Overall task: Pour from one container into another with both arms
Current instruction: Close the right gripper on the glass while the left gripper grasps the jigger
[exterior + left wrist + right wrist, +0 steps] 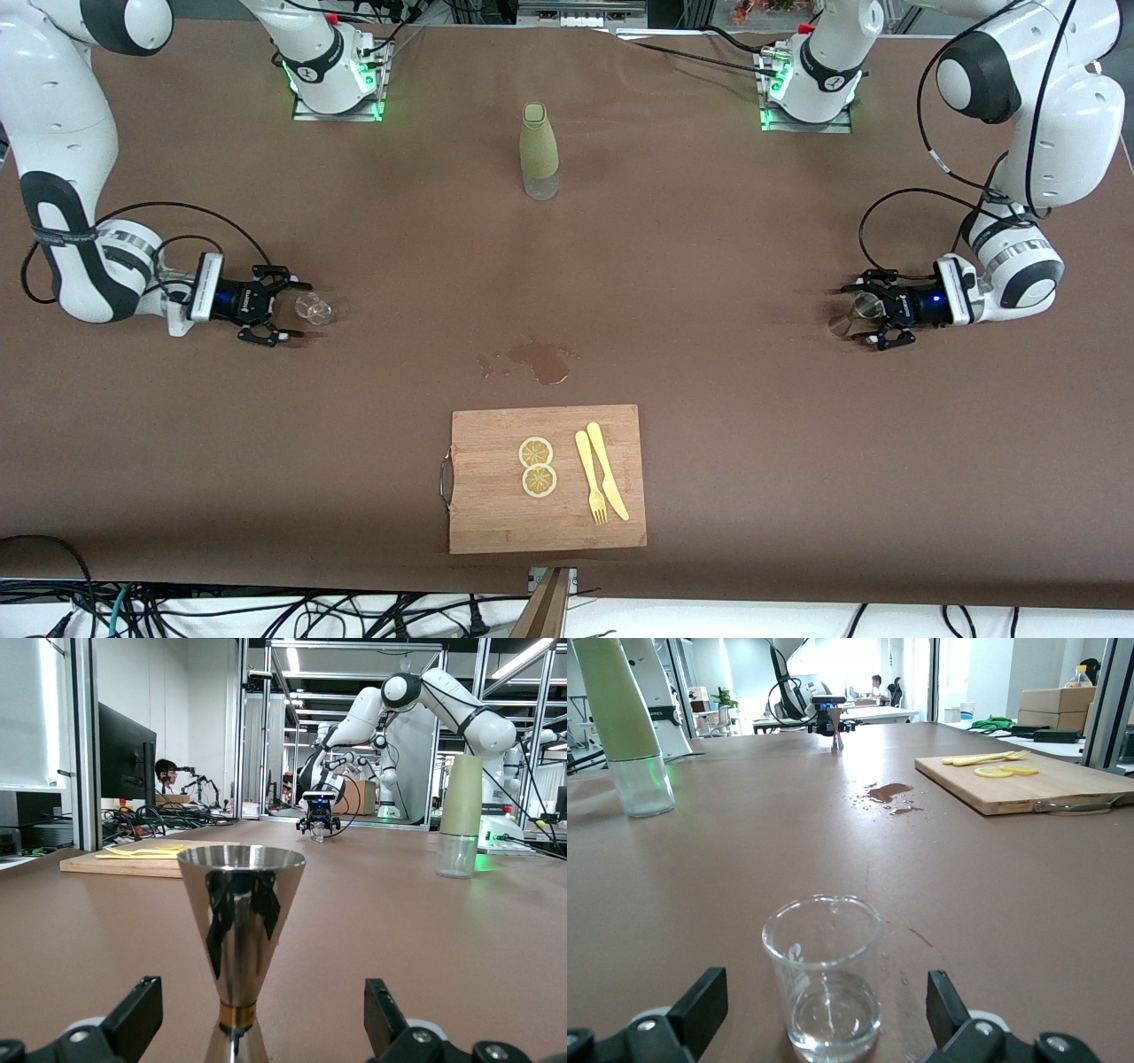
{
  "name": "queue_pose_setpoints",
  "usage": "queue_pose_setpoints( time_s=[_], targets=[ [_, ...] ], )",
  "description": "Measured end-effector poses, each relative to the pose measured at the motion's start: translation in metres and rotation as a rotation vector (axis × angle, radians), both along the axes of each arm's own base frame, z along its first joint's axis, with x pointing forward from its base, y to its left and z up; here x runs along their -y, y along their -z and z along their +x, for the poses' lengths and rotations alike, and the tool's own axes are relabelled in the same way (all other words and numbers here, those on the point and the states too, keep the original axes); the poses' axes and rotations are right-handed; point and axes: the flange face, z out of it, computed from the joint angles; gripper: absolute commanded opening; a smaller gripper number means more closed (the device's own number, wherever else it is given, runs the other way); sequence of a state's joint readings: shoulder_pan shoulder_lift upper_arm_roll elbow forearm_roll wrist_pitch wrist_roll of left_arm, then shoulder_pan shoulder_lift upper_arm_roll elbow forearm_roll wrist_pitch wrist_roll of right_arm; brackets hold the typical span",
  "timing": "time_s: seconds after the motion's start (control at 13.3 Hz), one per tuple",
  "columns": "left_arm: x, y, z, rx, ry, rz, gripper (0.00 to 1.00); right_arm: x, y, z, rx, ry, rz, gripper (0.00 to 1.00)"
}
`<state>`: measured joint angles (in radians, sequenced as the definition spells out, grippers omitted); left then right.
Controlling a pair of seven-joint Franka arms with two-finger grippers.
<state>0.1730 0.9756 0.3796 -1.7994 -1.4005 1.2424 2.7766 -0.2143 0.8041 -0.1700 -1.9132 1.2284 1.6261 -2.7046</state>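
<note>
Jigger: front view — metal measuring cup upright on the counter at the left arm's end, between the spread fingers of the left end effector; not gripped.
Beaker: front view — small glass beaker at the right arm's end, just in front of the right end effector, whose fingers stand released, touching nothing.
Other items: capped bottle near the bases; spill mid-counter; cutting board with lemon slices, fork and knife, nearest the camera.
Left wrist view: jigger centred between both fingertips, gaps on each side.
Right wrist view: beaker holds a little clear liquid, centred between open fingertips.
Risk: jigger is narrow-waisted and smooth; an off-centre close could tip it. Wet glass may slip; a fast tilt would likely add to the spill.
</note>
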Motion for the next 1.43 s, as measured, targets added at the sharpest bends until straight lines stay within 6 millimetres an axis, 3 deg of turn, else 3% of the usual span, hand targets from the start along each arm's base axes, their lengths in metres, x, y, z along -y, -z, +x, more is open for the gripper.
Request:
queue_pose_setpoints(
  time_s=[0.23, 0.38, 0.45, 0.6, 0.75, 0.98, 1.13, 1.36, 1.43],
  targets=[
    [0.001, 0.0, 0.0, 0.0, 0.002, 0.0, 0.87, -0.013, 0.008, -0.004, -0.012, 0.012, 0.003, 0.98],
    [0.001, 0.0, 0.0, 0.0, 0.002, 0.001, 0.82, -0.018, 0.007, -0.002, -0.008, 0.021, 0.008, 0.79],
    [0.0, 0.0, 0.0, 0.0, 0.001, 0.001, 0.77, -0.02, 0.007, -0.001, -0.007, 0.02, 0.008, 0.49],
    [-0.001, 0.0, 0.0, 0.0, -0.001, 0.004, 0.76, -0.021, 0.007, -0.001, -0.006, 0.019, 0.009, 0.26],
    [-0.003, 0.0, -0.001, -0.001, -0.002, 0.006, 0.76, -0.024, 0.007, 0.001, -0.007, 0.024, 0.012, 0.19],
    [-0.005, 0.0, -0.001, -0.002, -0.005, 0.009, 0.5, -0.035, 0.007, 0.004, -0.012, 0.02, 0.023, 0.1],
    [-0.005, 0.0, -0.002, -0.003, -0.005, 0.009, 0.5, -0.045, 0.006, 0.005, -0.016, 0.006, 0.032, 0.05],
    [-0.005, 0.0, -0.002, -0.003, -0.005, 0.009, 0.31, -0.06, 0.004, 0.006, -0.059, -0.008, 0.072, 0.01],
    [-0.005, 0.0, -0.002, -0.003, -0.005, 0.009, 0.2, -0.067, 0.001, 0.008, -0.077, -0.016, 0.094, 0.01]
  ],
)
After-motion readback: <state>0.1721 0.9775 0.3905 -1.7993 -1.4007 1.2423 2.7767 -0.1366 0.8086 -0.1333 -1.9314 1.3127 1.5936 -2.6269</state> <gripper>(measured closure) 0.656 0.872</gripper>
